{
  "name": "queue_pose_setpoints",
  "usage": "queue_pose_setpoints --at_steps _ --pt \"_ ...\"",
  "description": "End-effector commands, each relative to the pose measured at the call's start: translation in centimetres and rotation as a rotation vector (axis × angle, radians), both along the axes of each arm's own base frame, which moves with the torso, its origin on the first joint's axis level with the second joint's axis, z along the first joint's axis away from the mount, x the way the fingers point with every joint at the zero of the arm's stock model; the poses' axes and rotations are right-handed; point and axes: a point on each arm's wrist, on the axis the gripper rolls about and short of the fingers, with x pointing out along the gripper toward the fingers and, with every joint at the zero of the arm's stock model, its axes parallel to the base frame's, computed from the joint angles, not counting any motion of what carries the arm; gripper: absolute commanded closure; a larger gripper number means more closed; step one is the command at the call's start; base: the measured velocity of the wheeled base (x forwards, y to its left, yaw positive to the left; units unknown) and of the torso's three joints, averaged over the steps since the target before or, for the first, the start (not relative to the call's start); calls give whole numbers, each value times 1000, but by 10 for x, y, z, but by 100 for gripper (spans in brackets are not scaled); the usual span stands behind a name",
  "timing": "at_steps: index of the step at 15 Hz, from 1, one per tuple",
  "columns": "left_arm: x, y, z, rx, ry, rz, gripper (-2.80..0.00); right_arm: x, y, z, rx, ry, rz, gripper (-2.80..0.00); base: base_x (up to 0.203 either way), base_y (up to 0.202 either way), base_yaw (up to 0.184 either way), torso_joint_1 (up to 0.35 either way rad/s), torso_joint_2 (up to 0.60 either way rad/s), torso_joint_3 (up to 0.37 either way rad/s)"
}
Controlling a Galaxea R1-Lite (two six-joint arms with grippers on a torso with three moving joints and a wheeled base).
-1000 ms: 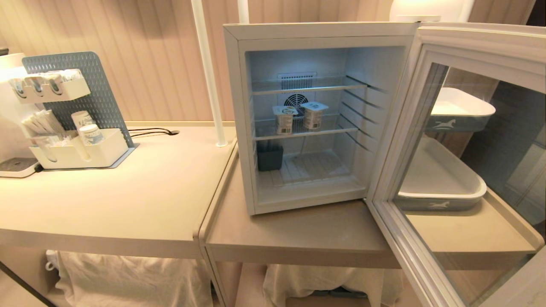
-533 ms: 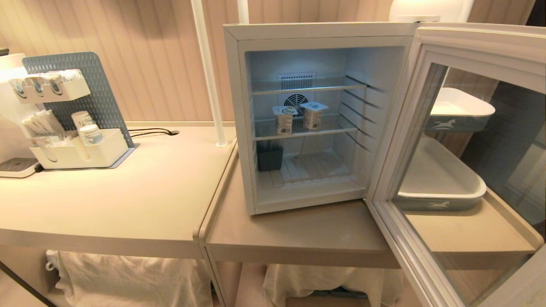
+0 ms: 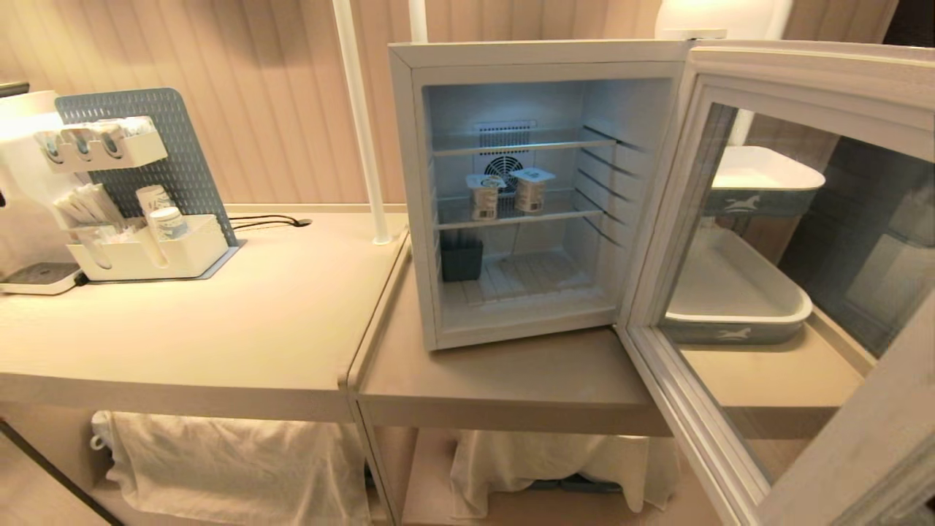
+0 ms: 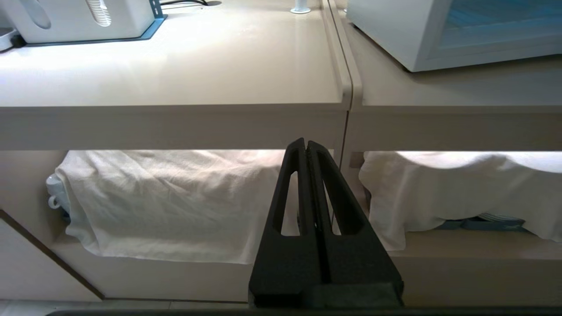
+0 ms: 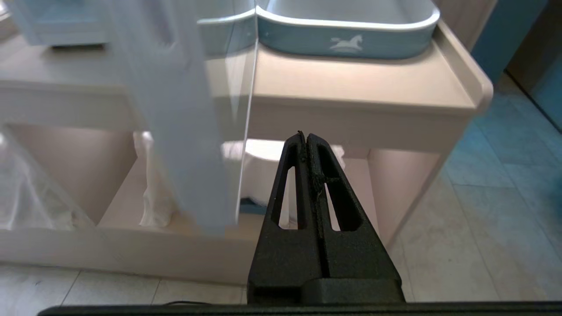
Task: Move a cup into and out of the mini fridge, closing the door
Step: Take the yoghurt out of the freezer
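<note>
Mini fridge (image 3: pixel 409 183) stands on the right-hand worktop (image 3: pixel 511 380), set back from the front edge with a bare strip of surface before it. Door (image 3: pixel 730 256) is swung fully open to the right, its glass overhanging the worktop's front edge; no lettering can be read on it at this angle.

Inside: two clear shelves, and two white lidded cups (image 3: pixel 511 193) side by side on the lower shelf (labels too small to read). One dark small bin (image 3: pixel 462 259) sits on the fridge floor at the left.

The left worktop (image 3: pixel 219 329) is bare across its middle and front; one white organiser (image 3: pixel 146 256) with a grey pegboard stands at its far left. Two white trays (image 3: pixel 730 307) with a horse emblem show through the door glass.

Left gripper (image 4: pixel 306 147) is clenched, empty, low before the worktop edges. Right gripper (image 5: pixel 305 139) is likewise clenched, empty, low beside the open door.
</note>
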Motion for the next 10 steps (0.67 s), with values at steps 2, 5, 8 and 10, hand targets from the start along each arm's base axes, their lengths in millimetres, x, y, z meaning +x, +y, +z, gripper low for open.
queue_pose_setpoints --at_steps 2,5,8,10 --pt "0 0 -1 -3 4 1 0 0 0 0 -2 2 1 0 -199 0 -1 1 4 2" --pt "0 0 0 -1 2 2 0 0 0 0 -2 2 1 0 -153 0 0 2 -5 2" --pt "0 0 0 -1 2 1 0 0 0 0 -2 2 1 0 0 0 0 0 0 0" --pt "0 0 0 -2 2 2 0 0 0 0 -2 2 1 0 1 49 -4 1 -1 -1"
